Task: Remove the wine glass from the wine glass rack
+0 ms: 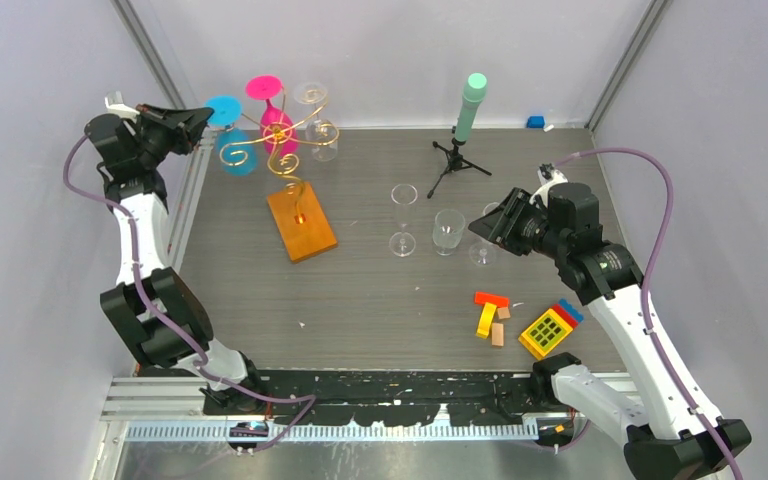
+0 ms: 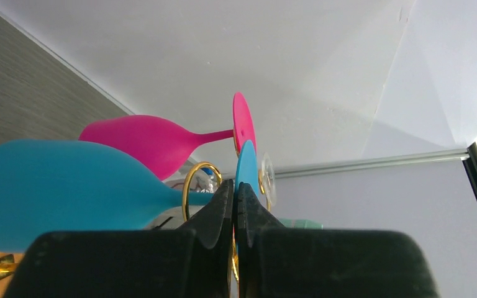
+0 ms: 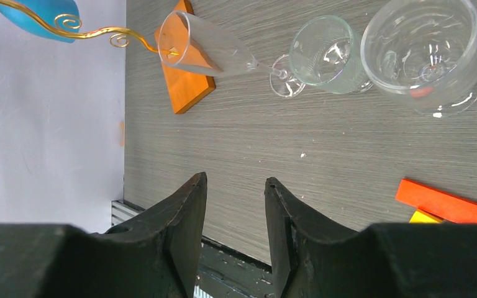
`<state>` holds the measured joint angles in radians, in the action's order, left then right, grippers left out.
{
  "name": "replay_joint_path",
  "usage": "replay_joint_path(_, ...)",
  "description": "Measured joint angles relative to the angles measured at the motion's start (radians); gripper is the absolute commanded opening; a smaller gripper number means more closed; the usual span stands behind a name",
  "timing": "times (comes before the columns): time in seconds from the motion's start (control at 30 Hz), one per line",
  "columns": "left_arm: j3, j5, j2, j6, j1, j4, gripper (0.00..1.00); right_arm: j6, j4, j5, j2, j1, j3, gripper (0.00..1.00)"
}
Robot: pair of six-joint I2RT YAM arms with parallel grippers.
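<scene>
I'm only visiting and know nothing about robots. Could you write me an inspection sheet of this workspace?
Surface: grey wood-grain table, a few white specks.
Job's things: gold wine glass rack on an orange base; blue wine glass, pink glass and clear hanging glass on its arms.
Clutter: flute, tumbler and wide-bowled glass standing; mint cylinder on a tripod; toy blocks.
Pincers: left pincer shut, seemingly pinching the blue glass's foot; right pincer open, empty.
Cables: left purple cable and right purple cable loop off the arms.
Surroundings: pale walls; small blue object at the back.
</scene>
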<state>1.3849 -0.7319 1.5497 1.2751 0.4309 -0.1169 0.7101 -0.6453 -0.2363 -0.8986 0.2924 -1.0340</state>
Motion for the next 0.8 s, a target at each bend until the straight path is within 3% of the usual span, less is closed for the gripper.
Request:
replay_joint_path(0.33, 0.017, -0.098, 0.002, -0.028, -0.009, 0.036, 0.0, 0.0, -0.008, 0.016, 0.0, 0.0, 0.0, 0.45)
replay_joint_path(0.8, 0.044, 0.007, -0.018, -0.109, -0.01, 0.152, 0.0, 0.0, -0.022, 0.028, 0.0, 0.0, 0.0, 0.45)
